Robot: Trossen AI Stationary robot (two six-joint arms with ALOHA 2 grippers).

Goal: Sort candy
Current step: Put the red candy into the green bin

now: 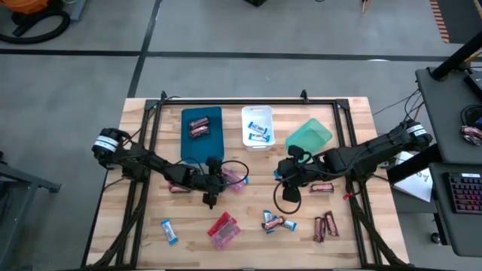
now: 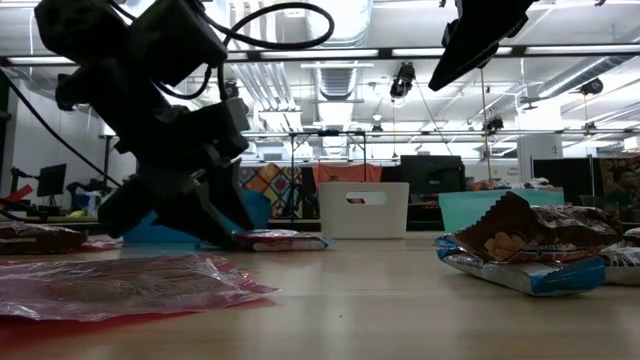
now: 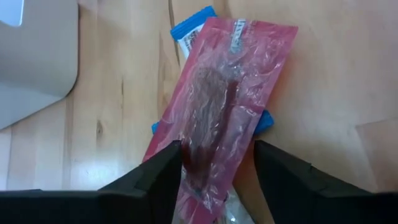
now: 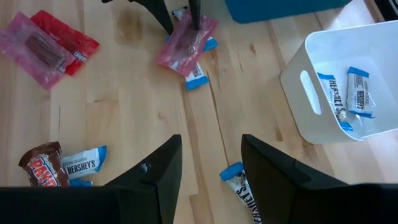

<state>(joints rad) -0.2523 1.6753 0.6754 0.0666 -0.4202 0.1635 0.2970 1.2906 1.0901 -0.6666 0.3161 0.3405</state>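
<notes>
My left gripper (image 3: 217,163) is down at the table's middle, open. Its fingers stand over the end of a pink packet (image 3: 217,106) nearest them. That packet (image 1: 236,179) lies flat across a blue-and-white bar (image 3: 189,31). The right wrist view shows the same packet (image 4: 186,38) with the two dark fingertips at its end. My right gripper (image 4: 211,165) hovers open, high above the table right of centre (image 1: 286,175), over another blue-and-white bar (image 4: 239,183). More candy is scattered along the near half of the table. My left gripper comes at the pink packet from above, pointing down, with one finger at each long edge of its end (image 3: 186,158). One finger (image 3: 165,171) overlaps the packet's edge. I cannot tell whether either finger touches it. The packet lies flat on the table and on the bar.
At the far side stand a blue tray (image 1: 202,139) holding brown bars, a white bin (image 1: 257,113) holding blue-and-white bars, and a green tray (image 1: 309,135). Red and pink packets (image 1: 222,229), a blue bar (image 1: 169,231) and brown bars (image 1: 325,226) lie near the front edge.
</notes>
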